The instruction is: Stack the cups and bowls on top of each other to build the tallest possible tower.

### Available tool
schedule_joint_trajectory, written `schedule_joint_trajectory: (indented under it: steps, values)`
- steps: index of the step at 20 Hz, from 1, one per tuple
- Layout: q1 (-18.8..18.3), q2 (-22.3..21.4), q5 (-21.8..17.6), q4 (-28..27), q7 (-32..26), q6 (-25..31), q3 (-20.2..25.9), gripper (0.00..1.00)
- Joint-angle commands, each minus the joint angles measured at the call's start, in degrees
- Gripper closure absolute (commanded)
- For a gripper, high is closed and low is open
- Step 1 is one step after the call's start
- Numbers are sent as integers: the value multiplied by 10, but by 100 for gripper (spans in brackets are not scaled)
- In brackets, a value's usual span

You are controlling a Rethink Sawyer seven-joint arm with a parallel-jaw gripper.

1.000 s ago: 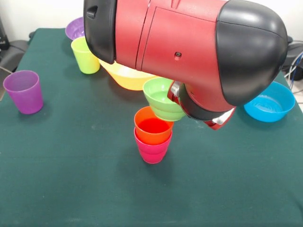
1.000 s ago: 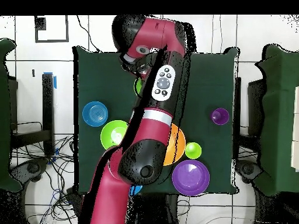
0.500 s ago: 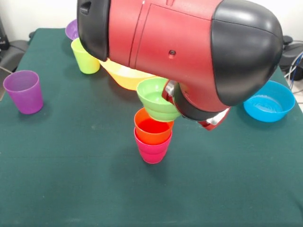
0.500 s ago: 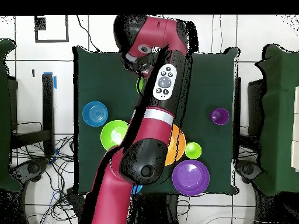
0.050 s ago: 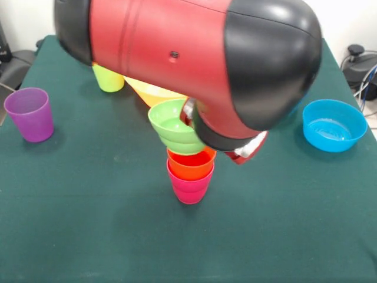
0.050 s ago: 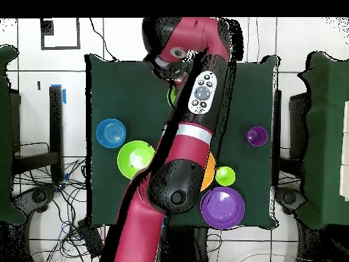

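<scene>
The arm point(image 5: 188, 53) fills the top of the front view, its red and black wrist hanging over the middle of the green table point(image 5: 88, 224). The gripper is hidden behind the wrist housing, so I cannot tell whether it is spread or pressed together; only a red and silver part shows under the housing at about 2 o'clock from the tower. The tower point(image 5: 190, 174) stands near the table's centre: an orange cup point(image 5: 191, 164) nested in a red-pink cup point(image 5: 189, 187), both upright. The small ribbed green bowl point(image 5: 175, 127) is held up against the wrist, tilted, its base just above the orange cup's rim at about 11 o'clock; whether it touches the rim cannot be made out. In the front view a purple cup point(image 5: 28, 114) stands well apart at 9 o'clock from the tower, a lime cup point(image 5: 109, 79) at 10 o'clock partly under the arm, a yellow-orange bowl point(image 5: 154, 93) at 12 o'clock mostly hidden by the arm, and a blue bowl point(image 5: 333, 124) at 3 o'clock. In the overhead view the arm point(image 6: 178, 170) runs up the table from the bottom edge; beside it lie a blue bowl point(image 6: 110, 132), a medium green bowl point(image 6: 133, 158), a purple bowl point(image 6: 223, 207), the lime cup point(image 6: 225, 176), the purple cup point(image 6: 257, 136) and a sliver of the yellow-orange bowl point(image 6: 210, 172).
</scene>
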Motion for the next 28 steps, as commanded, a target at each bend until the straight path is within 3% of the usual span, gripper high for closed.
schedule_joint_trajectory:
  steps: [1, 17, 28]
  values:
    - [-13, 2, 24, -22, -76, -26, -38, 100]
    - [2, 34, 106, -14, -48, -46, -73, 100]
    - [-7, 32, 105, -13, -65, -66, -104, 100]
